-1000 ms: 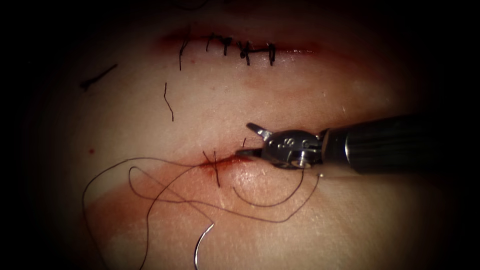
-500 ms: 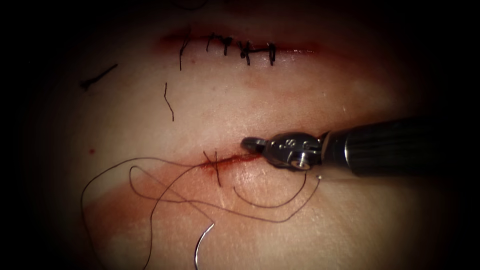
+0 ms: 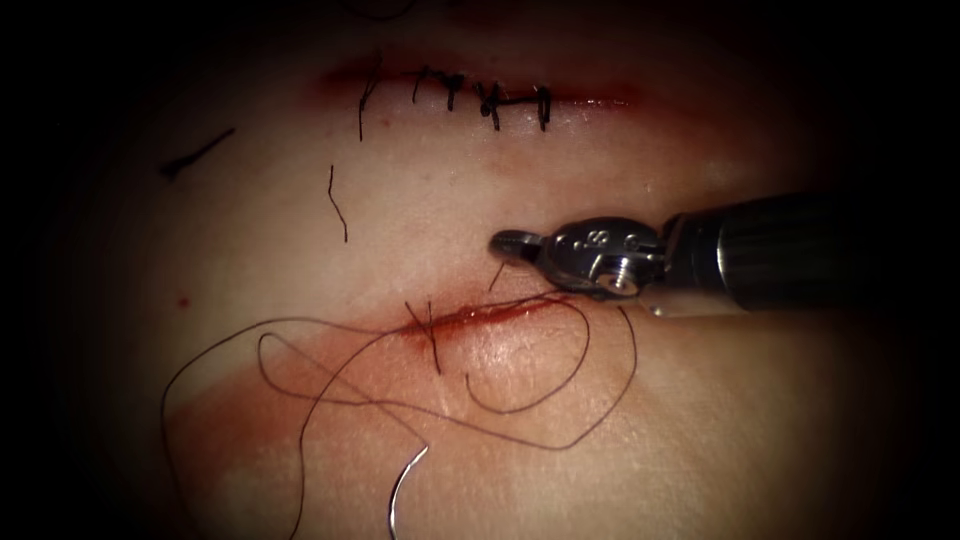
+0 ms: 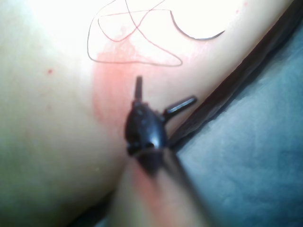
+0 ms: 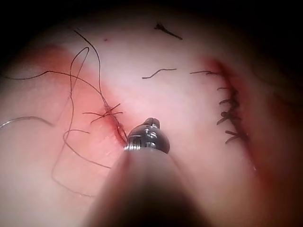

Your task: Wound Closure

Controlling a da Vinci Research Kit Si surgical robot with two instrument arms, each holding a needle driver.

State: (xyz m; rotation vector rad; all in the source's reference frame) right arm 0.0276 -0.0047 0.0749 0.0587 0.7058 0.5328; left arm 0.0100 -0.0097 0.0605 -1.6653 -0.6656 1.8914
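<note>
Right hand [image 3: 510, 243], closed on a thread [image 3: 497, 276] end, sits just beyond the cut [image 3: 480, 313]; the needle [image 3: 400, 490] lies free, nearer and left; left hand [image 4: 161, 97] wide, empty.

I'm working at a surgical training bench: a slab of tissue [image 3: 420, 230] with two stitched cuts [image 3: 470, 92], loose thread [image 3: 380, 400], and grey cloth [image 4: 255, 156] past the slab's edge.
</note>
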